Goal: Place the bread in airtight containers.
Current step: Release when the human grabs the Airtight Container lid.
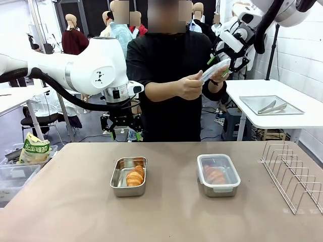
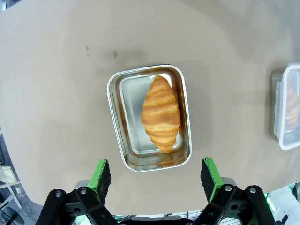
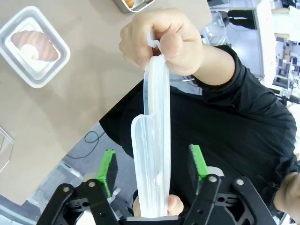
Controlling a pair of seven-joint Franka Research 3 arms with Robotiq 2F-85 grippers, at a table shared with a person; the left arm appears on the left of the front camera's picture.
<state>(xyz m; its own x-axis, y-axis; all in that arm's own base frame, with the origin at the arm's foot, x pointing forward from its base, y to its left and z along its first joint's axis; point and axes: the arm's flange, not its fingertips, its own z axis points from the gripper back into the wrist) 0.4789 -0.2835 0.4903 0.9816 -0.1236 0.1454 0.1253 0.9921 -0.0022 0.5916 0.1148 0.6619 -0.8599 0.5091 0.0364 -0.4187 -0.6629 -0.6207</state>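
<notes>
Left gripper (image 2: 155,180) spread wide above open steel pan (image 2: 149,117) holding croissant (image 2: 161,114). Right gripper (image 3: 152,171) spread around clear lid (image 3: 151,154), clear of both pads; person's hand (image 3: 161,40) grips lid.

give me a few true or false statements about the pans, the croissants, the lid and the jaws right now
1. The left pan has a lid on it. False: it is uncovered, its croissant exposed.
2. The right pan is covered by a clear lid. True.
3. The person's hand holds a loose lid. True.
4. The right gripper is clamped tight on that lid. False: its jaws stand apart on either side.
5. The left gripper is open above the uncovered pan. True.
</notes>
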